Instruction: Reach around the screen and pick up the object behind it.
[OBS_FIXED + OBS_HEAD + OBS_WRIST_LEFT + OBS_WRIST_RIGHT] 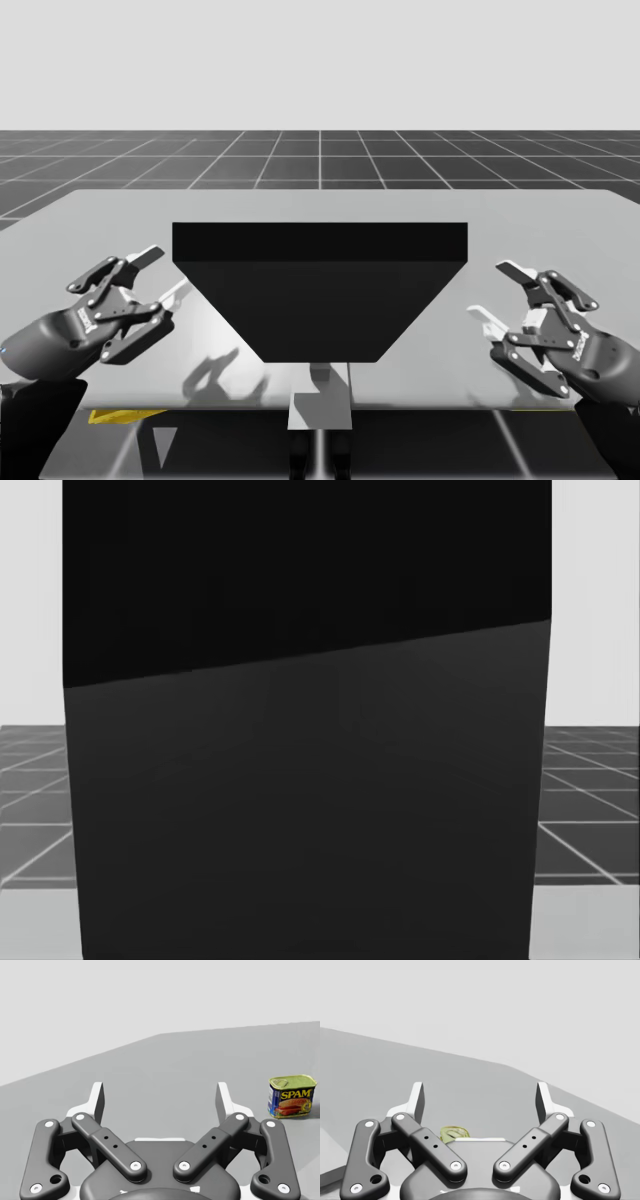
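A black screen [320, 290] stands upright in the middle of the grey table [100, 220]; in the head view the screen [300, 780] blocks everything behind it. My left gripper [163, 275] hovers open left of the screen, and my right gripper [497, 292] hovers open to its right. In the left wrist view a blue rectangular can with a yellow top [292, 1096] stands on the table, ahead of my open left gripper [160, 1100] and off to its right side. In the right wrist view the can's yellow top [454, 1133] peeks out low between the fingers of my open right gripper [480, 1100].
The table's near edge [200, 405] runs just behind both wrists. A light post [320, 400] stands below the screen's near side. Beyond the far table edge lies a dark grid floor [320, 160]. A yellow strip [110, 415] shows under the near-left edge.
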### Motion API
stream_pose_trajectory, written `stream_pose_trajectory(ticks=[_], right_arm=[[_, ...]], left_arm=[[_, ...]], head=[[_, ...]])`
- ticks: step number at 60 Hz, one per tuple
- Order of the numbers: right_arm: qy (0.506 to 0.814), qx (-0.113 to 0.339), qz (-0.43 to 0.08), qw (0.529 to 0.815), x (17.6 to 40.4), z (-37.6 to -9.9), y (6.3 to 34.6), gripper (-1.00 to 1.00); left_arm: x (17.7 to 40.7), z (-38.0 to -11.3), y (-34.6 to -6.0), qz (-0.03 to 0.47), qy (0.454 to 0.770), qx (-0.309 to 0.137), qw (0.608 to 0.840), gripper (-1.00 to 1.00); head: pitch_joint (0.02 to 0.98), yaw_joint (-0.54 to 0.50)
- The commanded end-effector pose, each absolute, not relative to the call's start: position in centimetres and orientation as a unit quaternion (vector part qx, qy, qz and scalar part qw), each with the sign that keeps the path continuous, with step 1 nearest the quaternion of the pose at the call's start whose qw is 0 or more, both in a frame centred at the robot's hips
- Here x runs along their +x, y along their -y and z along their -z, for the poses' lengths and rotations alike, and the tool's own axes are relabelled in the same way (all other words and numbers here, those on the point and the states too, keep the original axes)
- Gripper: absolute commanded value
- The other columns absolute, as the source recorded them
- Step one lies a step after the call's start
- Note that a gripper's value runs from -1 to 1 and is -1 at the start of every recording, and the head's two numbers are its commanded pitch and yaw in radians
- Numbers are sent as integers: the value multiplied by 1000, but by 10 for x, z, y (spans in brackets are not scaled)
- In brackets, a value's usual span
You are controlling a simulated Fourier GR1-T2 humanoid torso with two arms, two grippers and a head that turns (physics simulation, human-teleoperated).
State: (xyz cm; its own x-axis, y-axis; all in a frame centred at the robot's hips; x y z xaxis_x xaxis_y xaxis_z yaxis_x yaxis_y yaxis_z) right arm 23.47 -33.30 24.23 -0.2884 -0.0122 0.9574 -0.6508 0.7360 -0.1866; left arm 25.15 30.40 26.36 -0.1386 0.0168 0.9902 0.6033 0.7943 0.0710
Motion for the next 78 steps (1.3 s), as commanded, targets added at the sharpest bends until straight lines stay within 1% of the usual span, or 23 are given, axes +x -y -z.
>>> stream_pose_trajectory(ticks=[1, 3, 5, 8, 10, 14, 17, 19, 22, 23, 27, 31, 39, 42, 51, 62, 68, 78], right_arm=[[723, 267, -335, 542, 208, -226, 335, -1000], [723, 269, -333, 542, 206, -224, 335, -1000], [720, 277, -329, 545, 204, -220, 336, -1000], [721, 276, -328, 545, 202, -216, 336, -1000], [719, 277, -326, 548, 200, -210, 335, -1000], [718, 279, -321, 551, 199, -203, 334, -1000], [718, 278, -318, 553, 200, -198, 333, -1000], [717, 275, -314, 559, 201, -196, 333, -1000], [720, 273, -309, 558, 202, -193, 333, -1000], [720, 271, -301, 564, 204, -191, 333, -1000], [723, 264, -294, 566, 207, -189, 334, -1000], [720, 262, -276, 581, 213, -185, 334, -1000], [710, 265, -260, 599, 227, -174, 331, -1000], [706, 266, -259, 603, 231, -171, 330, -1000], [685, 275, -267, 620, 252, -162, 323, -1000], [669, 287, -285, 624, 270, -153, 311, -1000], [669, 293, -295, 616, 282, -149, 305, -1000], [658, 302, -303, 620, 300, -141, 297, -1000]], left_arm=[[231, -258, -301, 296, 685, -260, 613, -1000], [230, -256, -301, 305, 680, -265, 612, -1000], [227, -252, -301, 324, 668, -277, 610, -1000], [227, -249, -302, 332, 664, -278, 610, -1000], [225, -245, -302, 346, 656, -285, 608, -1000], [224, -240, -303, 358, 646, -295, 606, -1000], [224, -238, -303, 365, 643, -298, 604, -1000], [225, -236, -302, 367, 640, -296, 607, -1000], [225, -234, -301, 370, 637, -294, 609, -1000], [225, -233, -301, 370, 637, -294, 610, -1000], [226, -232, -300, 371, 635, -294, 610, -1000], [227, -232, -299, 372, 635, -292, 611, -1000], [227, -231, -295, 380, 631, -292, 610, -1000], [227, -231, -294, 382, 631, -289, 610, -1000], [227, -229, -291, 387, 630, -286, 609, -1000], [227, -227, -290, 391, 630, -285, 607, -1000], [225, -227, -289, 394, 631, -284, 605, -1000], [224, -227, -288, 397, 632, -283, 602, -1000]], head=[[137, -21], [138, -22], [140, -23], [140, -24], [141, -25], [142, -28], [143, -30], [143, -31], [143, -33], [143, -36], [144, -42], [147, -52], [149, -58], [151, -58], [159, -62], [167, -59], [168, -60], [175, -58]])
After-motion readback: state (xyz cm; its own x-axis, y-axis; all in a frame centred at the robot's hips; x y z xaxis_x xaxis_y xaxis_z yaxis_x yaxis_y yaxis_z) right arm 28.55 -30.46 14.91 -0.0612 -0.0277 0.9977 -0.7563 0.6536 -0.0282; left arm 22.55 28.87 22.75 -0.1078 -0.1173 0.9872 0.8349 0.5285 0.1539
